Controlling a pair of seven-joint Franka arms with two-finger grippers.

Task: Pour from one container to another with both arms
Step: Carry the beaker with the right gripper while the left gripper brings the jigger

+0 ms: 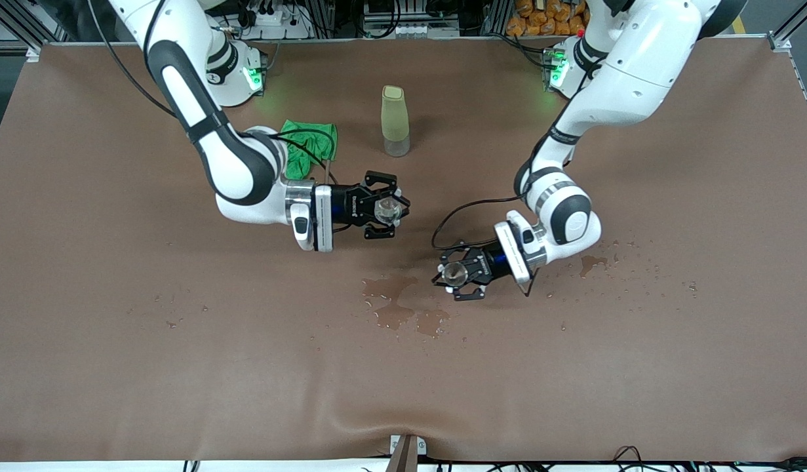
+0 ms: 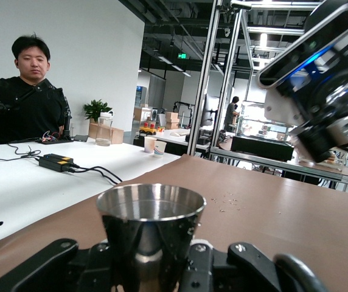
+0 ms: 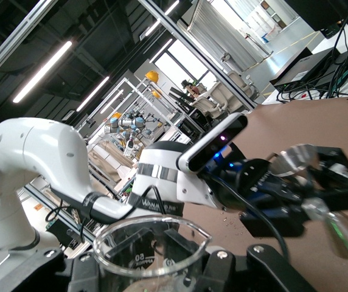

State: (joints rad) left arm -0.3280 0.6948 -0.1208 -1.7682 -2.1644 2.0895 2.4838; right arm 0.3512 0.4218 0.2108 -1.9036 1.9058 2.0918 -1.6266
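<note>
Both hands are loaded. My right hand (image 1: 385,211) is clamped on a clear glass beaker (image 1: 388,209), held tilted over the middle of the bench (image 1: 115,367); in the right wrist view the beaker (image 3: 151,244) sits between the fingers, graduation marks showing, and I can't tell if any liquid is in it. My left hand (image 1: 457,275) is clamped on a small steel cup (image 1: 453,273), upright, over the bench just beside a wet patch. In the left wrist view the steel cup (image 2: 150,226) stands level in the hand, rim up; how much it contains I can't tell.

The two containers are near each other but apart, not lined up rim over rim, only the beaker tilted. So I judge both grasps done, pour itself not started or at least not in progress right now.

The spilled puddle (image 1: 396,305) lies on the bench near the left hand, and scattered droplets (image 1: 613,262) lie toward the left arm's end. A tall pale bottle (image 1: 394,121) stands upright nearer the bases, untouched, with a green cloth (image 1: 308,147) beside it, partly under my right arm.

Left to do, as I see it: bring one vessel over the other, tilt, pour, level back. The wet bench suggests spill risk, so go slow on tilt.
</note>
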